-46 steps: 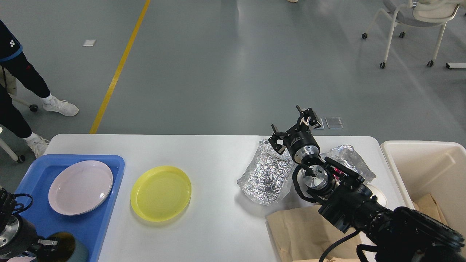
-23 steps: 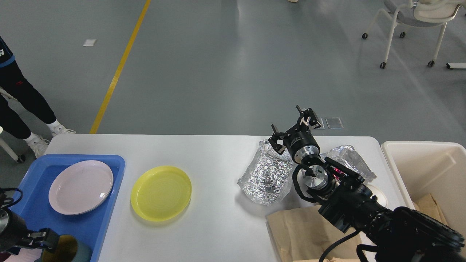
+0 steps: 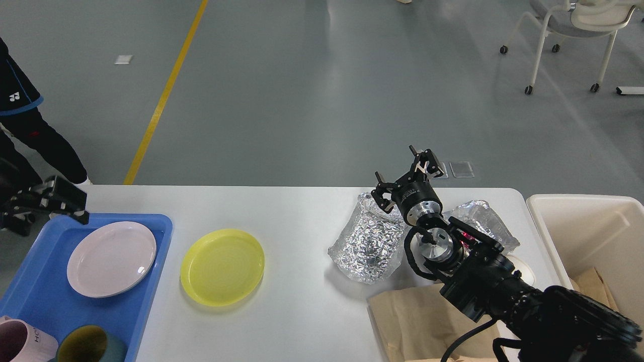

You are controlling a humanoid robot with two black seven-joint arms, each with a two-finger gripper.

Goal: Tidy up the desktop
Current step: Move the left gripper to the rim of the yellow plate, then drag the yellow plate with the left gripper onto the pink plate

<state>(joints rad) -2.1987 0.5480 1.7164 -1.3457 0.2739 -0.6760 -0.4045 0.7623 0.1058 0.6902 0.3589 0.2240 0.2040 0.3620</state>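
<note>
At frame bottom-left, cut-off mugs (image 3: 75, 344).

White counter (image 3: 302, 311) holds a blue tray (image 3: 146, 301) at left with a pale pink plate (image 3: 111, 258), a teal cup (image 3: 85, 346) and a pink mug (image 3: 22, 344). Yellow plate (image 3: 222, 267) just beside the tray. Right end effector (image 3: 408, 171), fingers spread, above crumpled foil (image 3: 367, 246). Brown paper bag (image 3: 417, 322) near edge. Cream bin (image 3: 593, 241) at right. Left end effector (image 3: 45, 201) blurred over the tray's far corner.

left gripper (image 3: 48, 201) blurred | mugs (image 3: 30, 342) cut off | paper bag (image 3: 427, 322) half-hidden
</note>
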